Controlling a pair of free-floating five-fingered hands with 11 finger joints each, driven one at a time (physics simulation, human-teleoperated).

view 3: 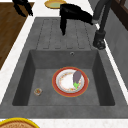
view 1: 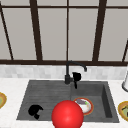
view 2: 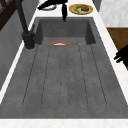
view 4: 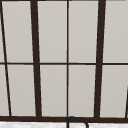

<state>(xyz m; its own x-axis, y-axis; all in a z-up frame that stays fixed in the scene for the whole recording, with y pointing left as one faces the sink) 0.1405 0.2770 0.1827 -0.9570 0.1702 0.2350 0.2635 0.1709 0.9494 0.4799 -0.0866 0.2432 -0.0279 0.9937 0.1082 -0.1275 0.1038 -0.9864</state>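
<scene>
I am holding my right hand (view 1: 76, 76) just beside the faucet (view 1: 68, 75), fingers reaching toward it, only one pointing down, grasping nothing, the plate (view 3: 70, 81) lying untouched below.

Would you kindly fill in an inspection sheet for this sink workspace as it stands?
Surface: dark grey sink with ribbed drainboard and basin, set in white counter.
Job's things: black faucet, beside the right hand; red-rimmed white plate in the basin, carrying a purple-and-green vegetable.
Clutter: red ball at the front edge; small round item on the basin floor; yellow-rimmed plates on the counter.
Hands: left hand curled, holding nothing, over the drainboard's front; right hand by the faucet, one finger pointing down.
Cables: nothing seen.
Surroundings: dark-framed window, tiled backsplash.
</scene>
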